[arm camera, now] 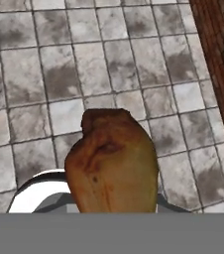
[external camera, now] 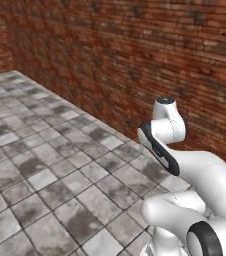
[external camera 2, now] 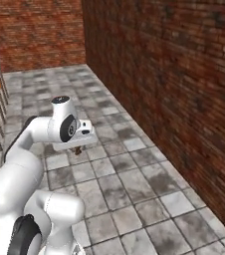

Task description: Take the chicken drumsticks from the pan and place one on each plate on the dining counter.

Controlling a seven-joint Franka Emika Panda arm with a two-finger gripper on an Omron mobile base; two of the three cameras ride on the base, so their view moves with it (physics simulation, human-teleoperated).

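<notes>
drumstick clamped in gripper, hanging over grey tiled floor.

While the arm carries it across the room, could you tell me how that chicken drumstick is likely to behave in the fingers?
The chicken drumstick looks solid and lumpy, so it probably stays stiff rather than drooping. Its glossy browned skin suggests it may be slippery. Thick at one end and rounded, it would likely roll if dropped onto the tiled floor.

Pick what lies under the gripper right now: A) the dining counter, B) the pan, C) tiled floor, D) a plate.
C: the hand view shows the drumstick held over grey floor tiles, and the right base view shows the gripper above the same tiles beside the brick wall.
</notes>
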